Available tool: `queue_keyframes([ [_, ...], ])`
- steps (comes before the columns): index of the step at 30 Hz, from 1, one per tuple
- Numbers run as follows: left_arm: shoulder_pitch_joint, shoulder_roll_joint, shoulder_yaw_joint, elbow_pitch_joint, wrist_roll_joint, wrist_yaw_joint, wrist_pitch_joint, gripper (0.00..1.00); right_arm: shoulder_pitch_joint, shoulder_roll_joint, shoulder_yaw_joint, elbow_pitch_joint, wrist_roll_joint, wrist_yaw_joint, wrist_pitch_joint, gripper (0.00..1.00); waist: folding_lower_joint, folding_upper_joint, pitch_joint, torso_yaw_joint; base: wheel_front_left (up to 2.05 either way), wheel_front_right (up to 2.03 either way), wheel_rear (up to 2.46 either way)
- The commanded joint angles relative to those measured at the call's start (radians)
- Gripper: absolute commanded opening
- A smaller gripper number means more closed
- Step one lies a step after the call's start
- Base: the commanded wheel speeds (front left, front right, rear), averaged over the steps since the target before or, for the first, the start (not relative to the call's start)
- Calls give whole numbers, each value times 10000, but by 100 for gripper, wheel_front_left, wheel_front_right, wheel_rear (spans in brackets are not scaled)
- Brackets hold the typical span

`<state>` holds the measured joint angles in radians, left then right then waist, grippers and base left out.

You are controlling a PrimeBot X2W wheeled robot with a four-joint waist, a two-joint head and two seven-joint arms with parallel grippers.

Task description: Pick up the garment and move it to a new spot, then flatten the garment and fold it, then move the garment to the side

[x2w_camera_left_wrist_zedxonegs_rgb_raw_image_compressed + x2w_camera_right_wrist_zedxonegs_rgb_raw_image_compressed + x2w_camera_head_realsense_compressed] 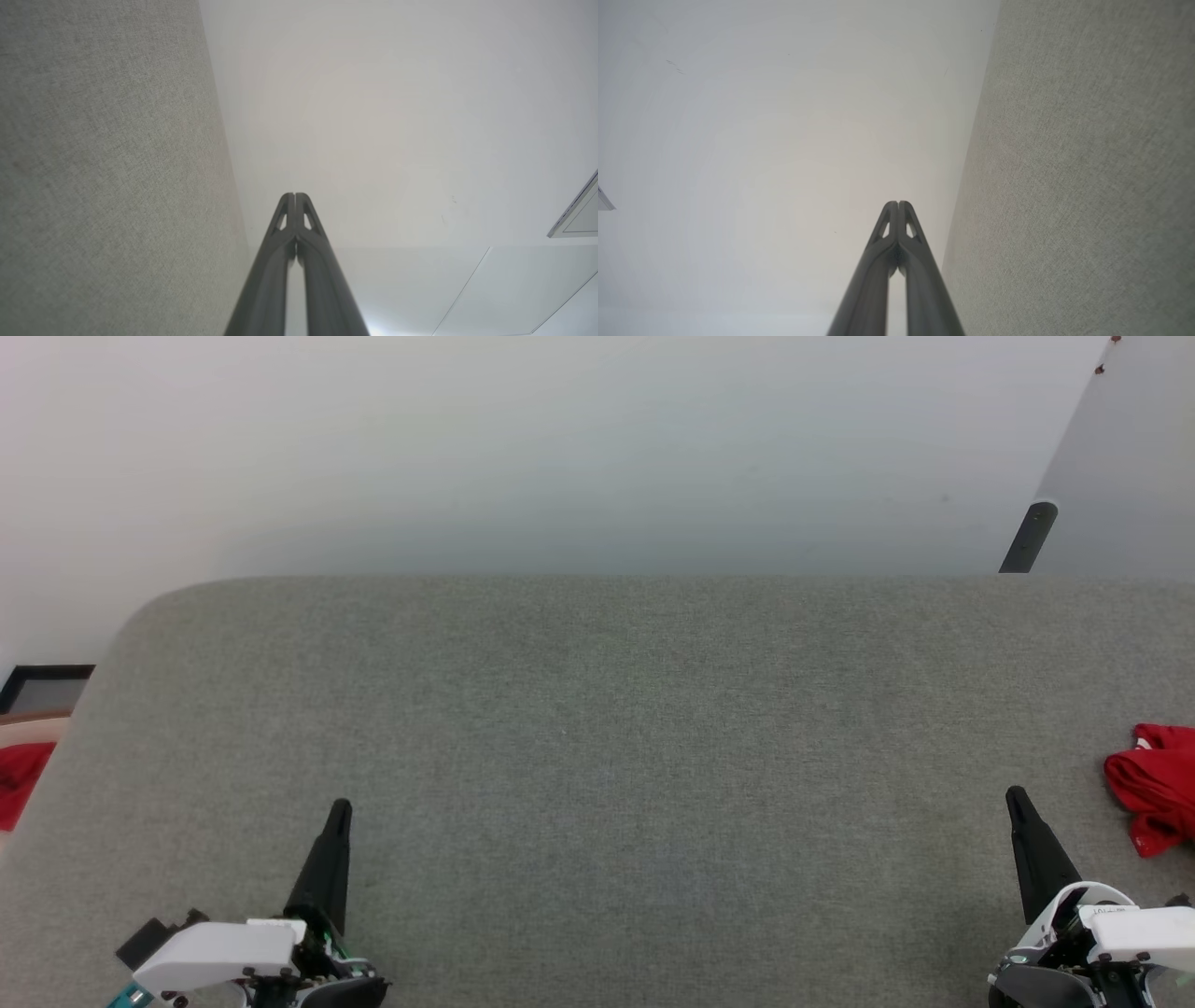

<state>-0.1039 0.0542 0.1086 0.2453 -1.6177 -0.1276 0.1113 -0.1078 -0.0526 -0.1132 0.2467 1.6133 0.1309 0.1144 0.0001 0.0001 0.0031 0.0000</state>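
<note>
Near edge of the grey woven-fabric table surface (597, 709), towards the left corner: left gripper (340, 808), white housing low down, two long dark fingers pressed together into one tapering point, aimed at the far edge, poised over bare cloth. Same left gripper (295, 196) in the left wrist view: tips shut tight against each other, only a thin slit further down between the two shanks, grey cloth along that view's left side.

Near edge, towards the right: right gripper (1016, 797), white housing likewise, dark fingers closed tip to tip and pointing at the far edge. Same right gripper (898, 204) in the right wrist view: tips touching, narrow gap lower down, grey cloth along that view's right side.

Just to the right of those fingertips, apart from them: crumpled red fabric garment (1153, 789), bunched in a heap on the cloth, partly cut off by the picture's border.

Beyond the left edge, level with the garment: flat red patch (19, 779); just past it, a black rectangular frame (47, 686).

Far-left corner of the surface rounded. Beyond the far edge: plain white wall (523, 448), and towards the right a slanted dark pole (1027, 537) beside a pale grey panel (1120, 457).
</note>
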Motion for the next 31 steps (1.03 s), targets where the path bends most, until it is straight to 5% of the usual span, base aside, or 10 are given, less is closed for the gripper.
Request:
queue_keyframes([
  [1, -104, -19, 38, 15, 40, -57, 31, 0, -41, 44, -17, 5, -11, -3, 8, 0, -1, -1, 0, 0, 0, 0, 0],
  [31, -105, -29, 53, 16, 56, -57, 32, 0, -41, 45, -17, 5, -17, -3, 11, 0, -1, -1, 0, 0, 0, 0, 0],
])
